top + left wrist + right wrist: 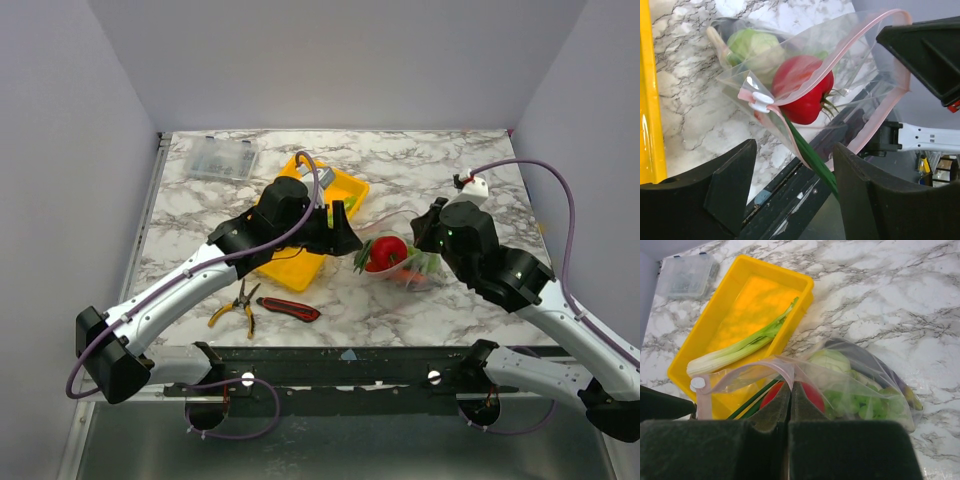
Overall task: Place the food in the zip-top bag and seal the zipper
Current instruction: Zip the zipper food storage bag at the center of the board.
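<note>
Bag (860, 390) sat mid-worktop (440, 170). Right hand (790, 395) clenched on bag mouth rim and held it up. Tomato (802, 92) and cabbage (752, 45) were inside. Celery (745, 345) lay in tray (772, 265), not loaded. Left hand (794, 150) released, jaws apart at mouth. Zipper (880, 25) was unsealed. Judged remaining: load celery, seal.

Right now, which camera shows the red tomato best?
The left wrist view: the tomato fills the middle, large, inside the clear bag. The top view shows it as a small red spot; the right wrist view shows only slivers either side of the right gripper.
</note>
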